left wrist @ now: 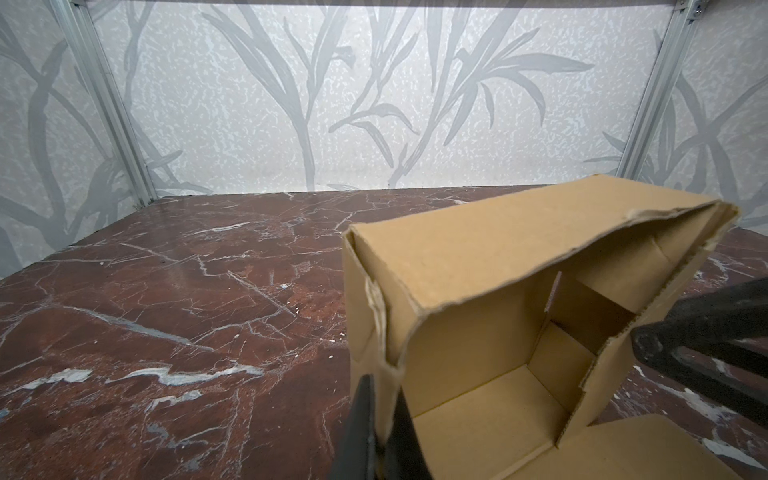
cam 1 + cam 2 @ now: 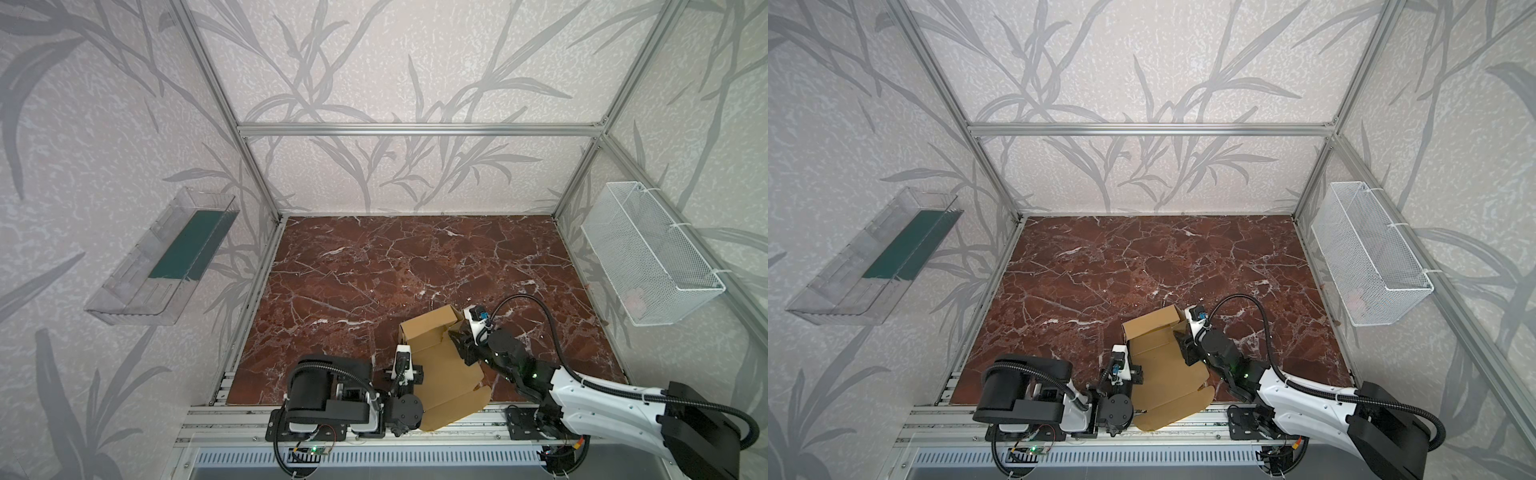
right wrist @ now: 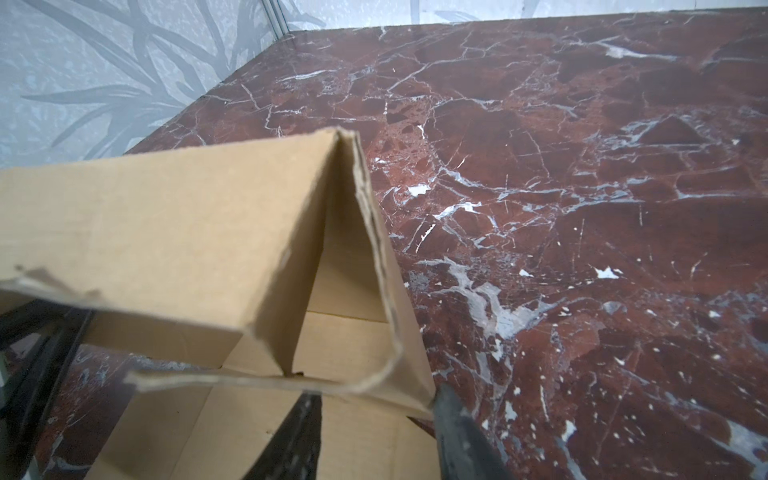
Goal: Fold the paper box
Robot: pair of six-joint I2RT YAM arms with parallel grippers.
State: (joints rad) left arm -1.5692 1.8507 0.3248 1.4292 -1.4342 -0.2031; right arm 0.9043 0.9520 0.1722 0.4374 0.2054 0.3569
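Paper box of plain tan corrugated cardboard, half folded

Left gripper clenches one side wall; right gripper straddles the opposite rolled-over wall, grip unclear. It sits at the front of the red-brown marble tabletop. Tuck that wall fully down while the left steadies.

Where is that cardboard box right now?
In both top views the paper box lies at the table's near edge, right of centre, between the left gripper and right gripper.
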